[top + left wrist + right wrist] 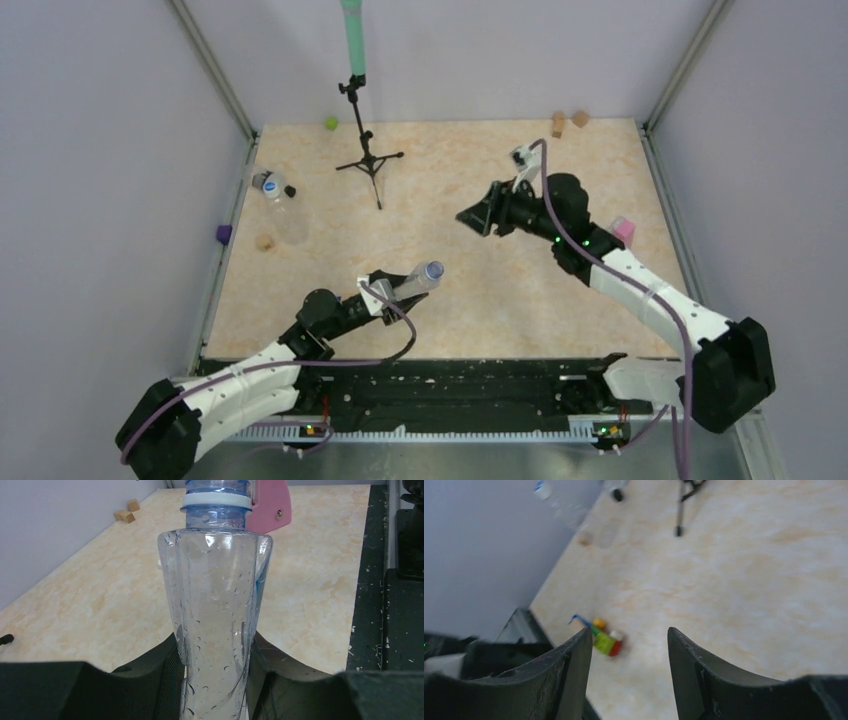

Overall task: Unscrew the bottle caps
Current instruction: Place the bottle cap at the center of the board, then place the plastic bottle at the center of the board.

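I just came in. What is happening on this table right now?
The left tool is shut on a clear bottle, with the neck pointing roughly toward the right tool. The right tool stands open and empty, apart from that bottle. The bottle is capped. A second bottle stands near the left edge of the table, untouched.

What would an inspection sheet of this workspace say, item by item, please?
Surface: beige marbled table, nothing spilled seen.
Job's things: held bottle, clear, droplets inside; second bottle standing at left edge.
Clutter: tripod stand, green ball, tan blocks, purple block, pink object.
Grippers: left gripper jaws shut on held bottle; right gripper jaws open, empty.
Cables: purple cable along each arm.
Surroundings: grey walls.
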Controlling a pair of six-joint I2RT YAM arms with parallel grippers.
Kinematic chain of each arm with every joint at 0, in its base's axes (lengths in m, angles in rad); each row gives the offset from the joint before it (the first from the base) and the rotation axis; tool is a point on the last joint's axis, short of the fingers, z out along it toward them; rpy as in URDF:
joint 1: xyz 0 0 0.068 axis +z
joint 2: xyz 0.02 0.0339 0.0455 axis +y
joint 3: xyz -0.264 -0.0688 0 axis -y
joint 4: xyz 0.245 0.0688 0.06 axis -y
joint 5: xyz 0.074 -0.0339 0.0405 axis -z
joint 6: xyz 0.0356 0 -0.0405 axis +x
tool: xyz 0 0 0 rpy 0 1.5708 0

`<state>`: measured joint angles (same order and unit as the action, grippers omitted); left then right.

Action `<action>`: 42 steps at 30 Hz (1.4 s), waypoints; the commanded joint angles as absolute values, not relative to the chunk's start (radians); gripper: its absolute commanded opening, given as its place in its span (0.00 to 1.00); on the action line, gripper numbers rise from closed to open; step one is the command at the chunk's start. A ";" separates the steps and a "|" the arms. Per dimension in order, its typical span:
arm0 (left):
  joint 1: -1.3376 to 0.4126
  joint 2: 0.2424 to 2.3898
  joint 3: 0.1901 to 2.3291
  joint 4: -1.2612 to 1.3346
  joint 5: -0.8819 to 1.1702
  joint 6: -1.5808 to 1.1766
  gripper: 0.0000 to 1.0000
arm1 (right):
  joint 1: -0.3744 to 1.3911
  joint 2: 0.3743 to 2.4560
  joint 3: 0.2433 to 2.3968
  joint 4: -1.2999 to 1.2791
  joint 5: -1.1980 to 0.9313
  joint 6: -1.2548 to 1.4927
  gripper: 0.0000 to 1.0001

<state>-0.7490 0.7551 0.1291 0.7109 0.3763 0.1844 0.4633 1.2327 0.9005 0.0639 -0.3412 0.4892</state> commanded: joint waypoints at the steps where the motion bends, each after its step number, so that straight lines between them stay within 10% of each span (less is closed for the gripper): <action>1: -0.753 0.747 0.116 0.771 0.366 0.135 0.07 | 0.671 1.162 0.923 0.013 -0.374 0.498 0.56; 13: -0.753 0.663 0.122 0.645 0.332 0.144 0.09 | 0.833 0.860 0.580 0.286 -0.226 0.653 0.56; 35: -0.753 0.707 0.133 0.717 0.394 0.123 0.10 | 0.980 1.057 0.645 0.386 -0.048 0.599 0.52; 42: -0.753 0.715 0.136 0.721 0.376 0.123 0.10 | 0.980 1.109 0.640 0.458 -0.094 0.587 0.32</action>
<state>-0.7494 0.7227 0.1200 0.6327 0.3637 0.1284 0.9733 1.0744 0.6060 0.4042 -0.0914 0.6163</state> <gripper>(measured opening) 0.436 0.383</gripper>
